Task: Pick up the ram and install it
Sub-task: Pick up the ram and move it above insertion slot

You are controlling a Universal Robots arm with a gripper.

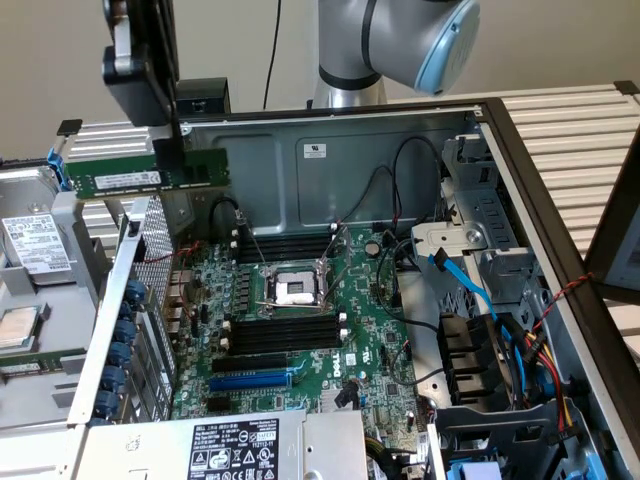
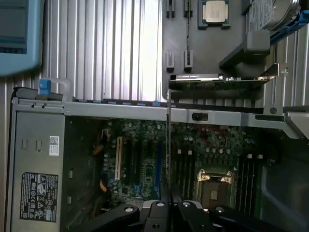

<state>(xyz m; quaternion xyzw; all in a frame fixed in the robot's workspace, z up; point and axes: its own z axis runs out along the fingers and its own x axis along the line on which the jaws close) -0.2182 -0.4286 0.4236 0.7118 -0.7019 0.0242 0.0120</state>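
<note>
Overhead, the tool (image 1: 172, 152) was clenched on the ram (image 1: 115, 178), pinching its flat faces; it looked light, stiff and fragile.

Ram (image 1: 130, 172): two. Gripper (image 1: 172, 145): one. Motherboard (image 1: 375, 400): one. CPU socket (image 1: 295, 290): one. Black slot banks (image 1: 285, 332): two. Blue slot (image 1: 250, 380): one. Hard drive (image 1: 35, 245): one. Loose CPU (image 1: 20, 325): one.

We find the motherboard (image 1: 300, 345) lying flat in the open case (image 1: 400, 165), its processor socket (image 1: 297, 288) between two banks of memory slots (image 1: 285, 330), one nearer, one farther. The power supply (image 1: 230, 445) sits at the near edge, the drive cage (image 1: 480, 290) at the exterior view's right. The ram (image 1: 115, 175), clamped in the gripper (image 1: 172, 160), hangs above the case's far corner at the exterior view's left.
</note>
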